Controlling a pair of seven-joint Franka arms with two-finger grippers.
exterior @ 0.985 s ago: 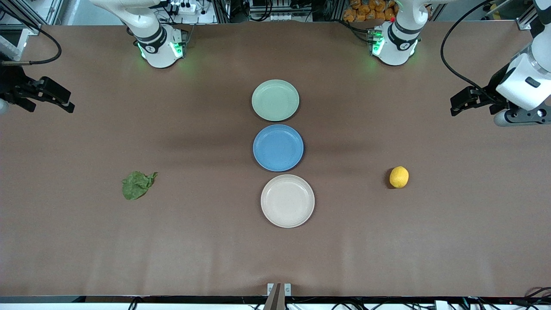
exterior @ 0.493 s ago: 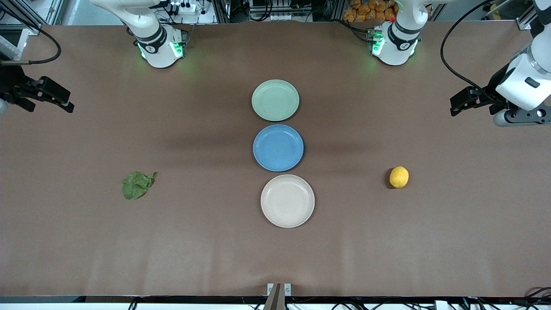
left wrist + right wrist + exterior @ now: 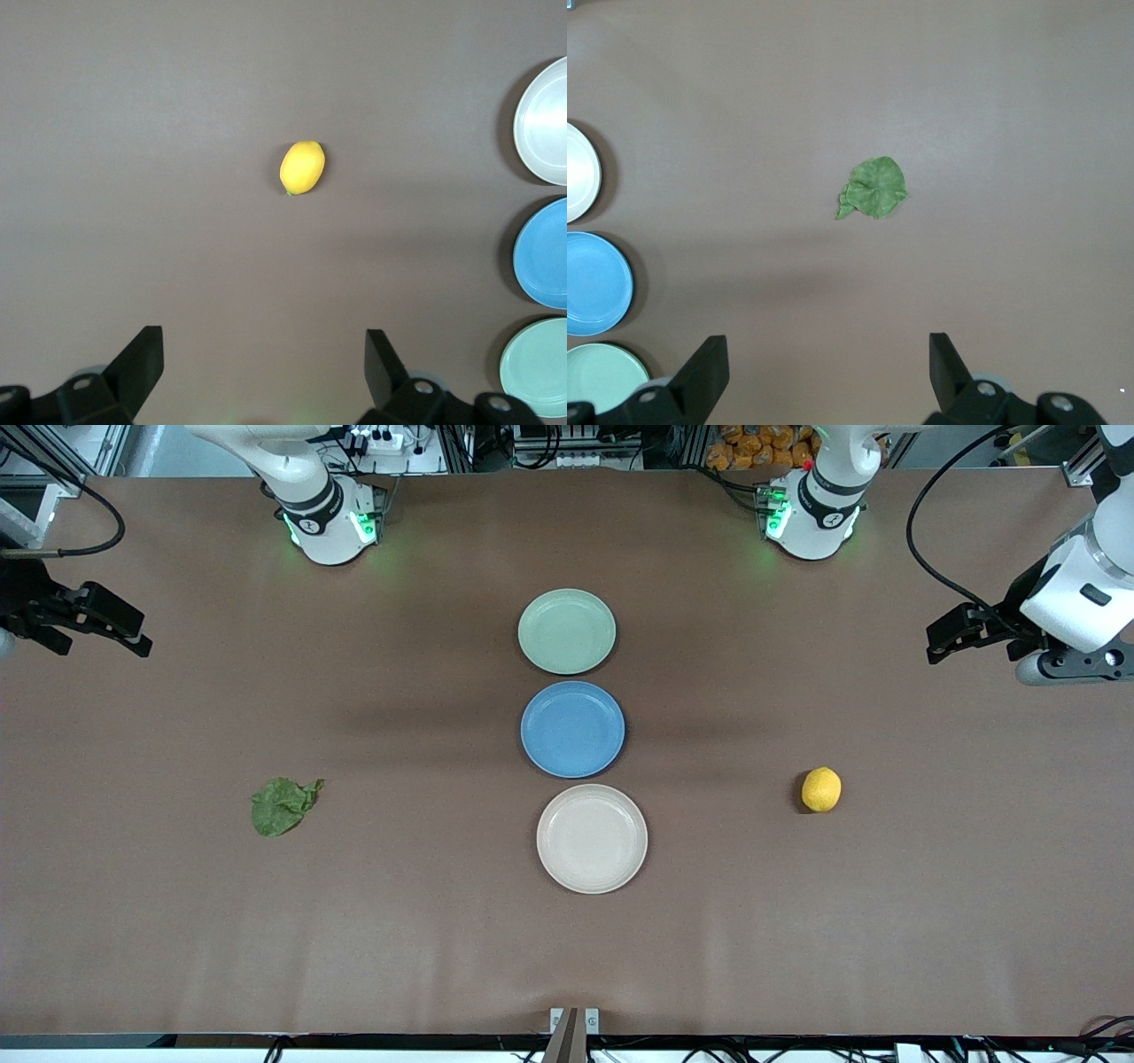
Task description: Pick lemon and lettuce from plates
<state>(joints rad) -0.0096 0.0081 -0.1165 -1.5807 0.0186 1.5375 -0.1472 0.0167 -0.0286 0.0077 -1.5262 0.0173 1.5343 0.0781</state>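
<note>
Both grippers hang high with their jaws spread wide and nothing between them. From the front view, the left gripper (image 3: 946, 640) is up over the left arm's end of the table (image 3: 797, 957), and the right gripper (image 3: 106, 624) is up over the right arm's end.

Neither task item is on a plate. The lemon (image 3: 821, 789) lies on the bare table toward the left arm's end, well apart from the plates; the left wrist view shows it below that gripper (image 3: 264, 363), resting on its side. The lettuce (image 3: 283, 806) lies flat on the table toward the right arm's end, likewise well apart from the plates, and the right wrist view looks down on it. Three plates sit in a row down the middle, all empty: the mint green plate (image 3: 567, 631) farthest from the front camera, the blue plate (image 3: 572, 729) between, the cream plate (image 3: 592, 839) nearest.

The lemon looks firm, light and smooth, so it could roll or squirt out of a pinch. I would close across its narrow waist, with the fingers on the two long flanks.

The lettuce looks thin, limp and almost weightless. It lies so flat that the fingertips would have to reach the tabletop, and the crumpled middle, where folds stand up a little, seems the best place to pinch. The ragged edge may tear.
</note>
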